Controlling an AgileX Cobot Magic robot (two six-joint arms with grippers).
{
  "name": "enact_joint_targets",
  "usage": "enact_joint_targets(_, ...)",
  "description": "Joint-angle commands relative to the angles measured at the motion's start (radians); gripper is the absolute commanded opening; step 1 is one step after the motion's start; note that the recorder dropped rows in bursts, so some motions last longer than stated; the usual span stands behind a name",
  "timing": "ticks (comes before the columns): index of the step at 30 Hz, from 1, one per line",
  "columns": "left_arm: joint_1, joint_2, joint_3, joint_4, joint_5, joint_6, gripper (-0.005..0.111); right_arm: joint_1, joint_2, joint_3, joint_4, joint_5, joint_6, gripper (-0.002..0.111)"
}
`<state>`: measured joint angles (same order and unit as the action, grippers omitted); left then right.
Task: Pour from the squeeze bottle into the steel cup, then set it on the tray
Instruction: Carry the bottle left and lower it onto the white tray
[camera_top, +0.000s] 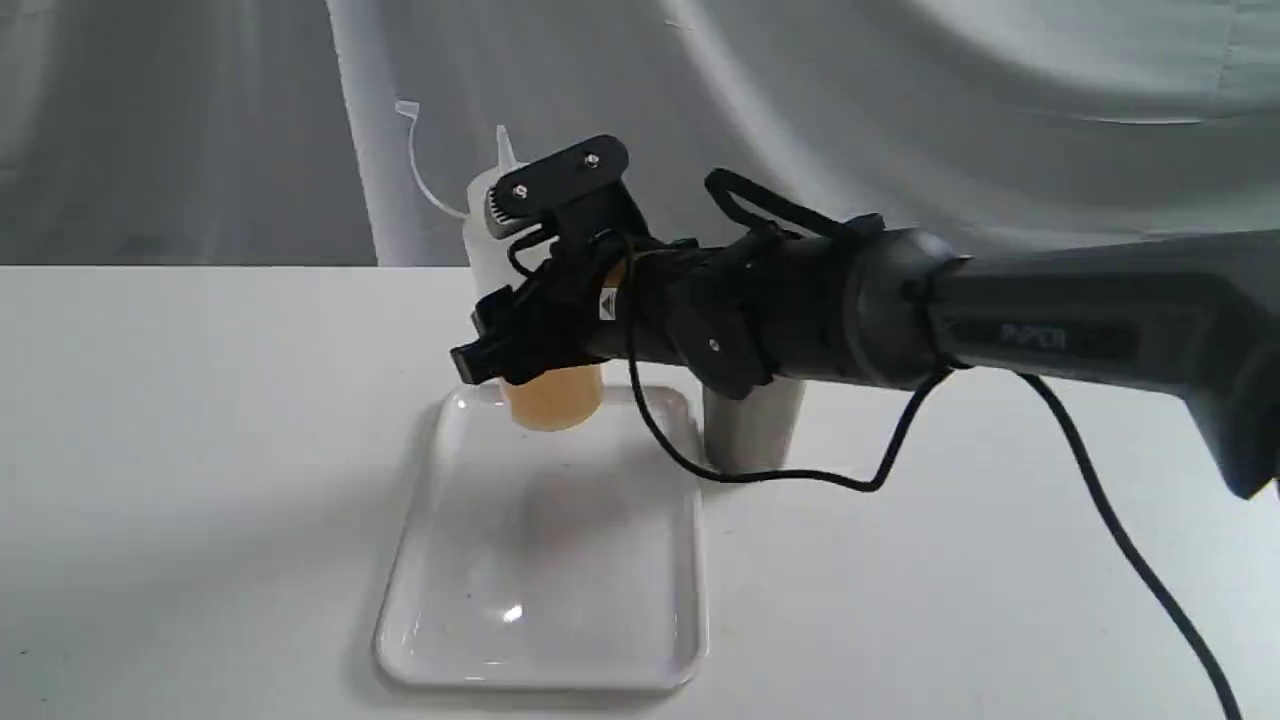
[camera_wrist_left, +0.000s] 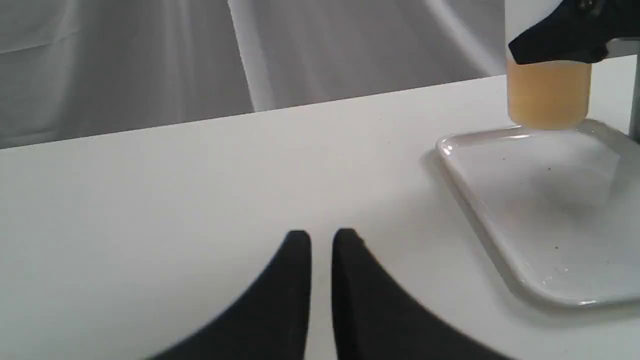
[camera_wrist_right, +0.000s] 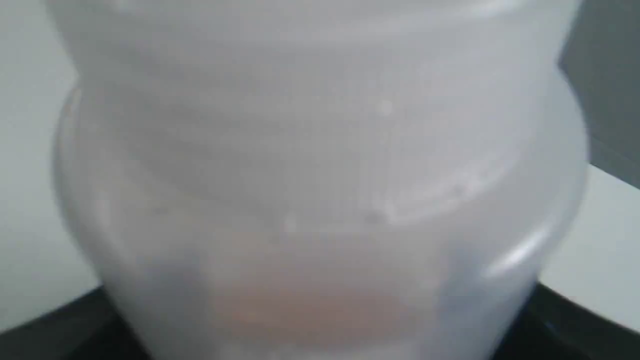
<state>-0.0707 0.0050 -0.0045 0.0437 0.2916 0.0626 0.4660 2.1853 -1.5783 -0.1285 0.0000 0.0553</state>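
My right gripper (camera_top: 510, 275) is shut on the squeeze bottle (camera_top: 550, 400), holding it upright at the far end of the white tray (camera_top: 540, 600). The bottle's base is at the tray's far rim; whether it touches I cannot tell. Amber liquid fills its lower part, and the nozzle and cap strap stick up behind the gripper. In the right wrist view the bottle (camera_wrist_right: 320, 175) fills the picture. The steel cup (camera_top: 755, 430) stands right of the tray, mostly hidden behind the arm. My left gripper (camera_wrist_left: 320, 240) is shut and empty, well above the table left of the tray (camera_wrist_left: 525, 210) and bottle (camera_wrist_left: 547, 95).
A black cable (camera_top: 780, 478) hangs from the right arm and loops down to the table beside the cup. Grey cloth (camera_top: 900, 100) drapes behind the table's far edge. White tabletop (camera_top: 200, 450) stretches left of the tray.
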Motion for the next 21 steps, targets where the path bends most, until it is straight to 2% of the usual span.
enact_joint_targets(1, -0.003, -0.005, 0.004, 0.001, -0.007, -0.002, 0.008, 0.0, -0.014, -0.004, 0.034, -0.038, -0.006, 0.038)
enact_joint_targets(6, -0.003, -0.005, 0.004, 0.001, -0.007, -0.002, 0.008, 0.001, -0.014, 0.012, 0.099, -0.043, -0.007, 0.038)
enact_joint_targets(21, -0.003, -0.005, 0.004, 0.001, -0.007, -0.002, 0.008, 0.003, -0.016, 0.082, 0.107, -0.088, -0.007, 0.038)
